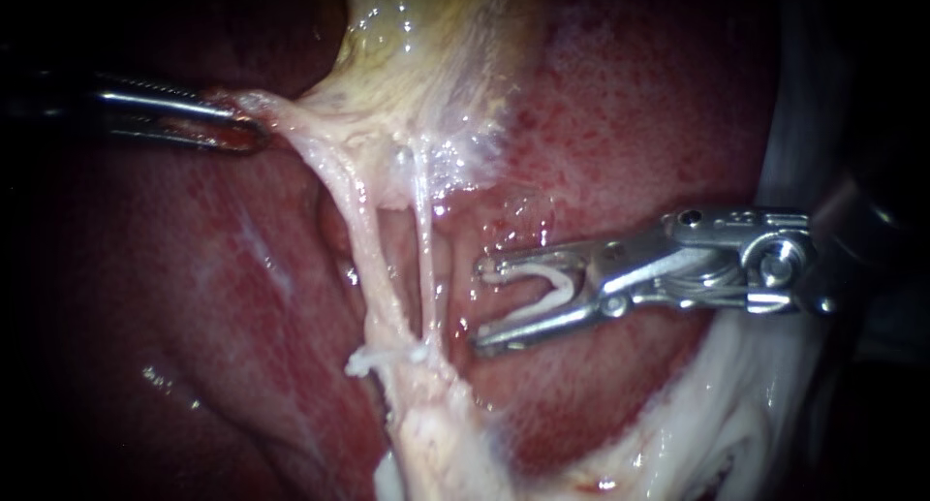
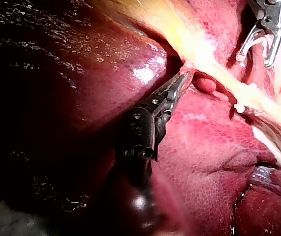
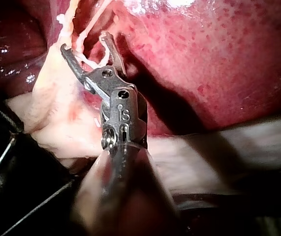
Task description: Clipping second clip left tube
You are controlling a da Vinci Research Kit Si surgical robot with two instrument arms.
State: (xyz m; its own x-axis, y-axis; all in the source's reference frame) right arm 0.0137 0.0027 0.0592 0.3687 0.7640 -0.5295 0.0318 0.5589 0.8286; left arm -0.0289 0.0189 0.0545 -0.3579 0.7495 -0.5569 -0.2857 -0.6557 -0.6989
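The tool at the tip of the right instrument (image 1: 480,307) stands with its two jaws spread, and they hold a white loaded clip (image 1: 557,280) between them, one leg lying along each jaw. The jaw tips point toward two pale tubes stretched upright across the endoscope view and stop just short of them, touching neither. The right tube (image 1: 424,249) is the nearer one. The left tube (image 1: 363,239), thicker, lies just beyond it. Low down, where the tubes come together, a small white placed clip (image 1: 383,354) sits across the tissue, below the level of the open jaws. The tubes rise into the yellowish gallbladder (image 1: 417,65). The tool of the left instrument (image 1: 254,133) is clamped on a pale edge of the gallbladder's tissue, which stretches taut to it. Red liver (image 1: 620,123) lies behind everything.
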